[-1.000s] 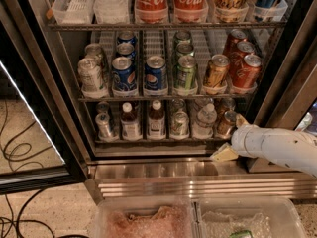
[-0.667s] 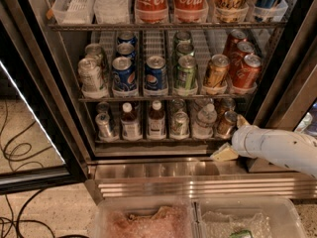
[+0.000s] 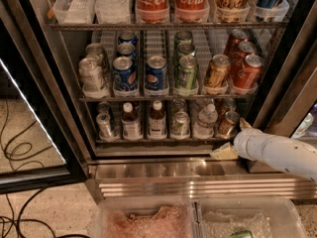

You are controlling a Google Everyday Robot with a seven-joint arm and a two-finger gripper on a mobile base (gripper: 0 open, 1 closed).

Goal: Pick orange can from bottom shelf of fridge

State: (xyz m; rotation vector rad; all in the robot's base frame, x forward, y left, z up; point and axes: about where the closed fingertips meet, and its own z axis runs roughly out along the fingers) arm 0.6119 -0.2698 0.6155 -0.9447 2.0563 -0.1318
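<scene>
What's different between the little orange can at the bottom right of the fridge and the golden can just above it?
The orange can is duller and coppery; the golden can is brighter amber. The orange can stands on the bottom shelf, the golden can one shelf up. The gripper sits right beside the orange can, well below the golden one. Both stand upright with silver tops.

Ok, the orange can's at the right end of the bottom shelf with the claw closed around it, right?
No. The camera view shows the orange can at the right end of the bottom shelf, but the claw is beside it, lower right, not around it.
</scene>
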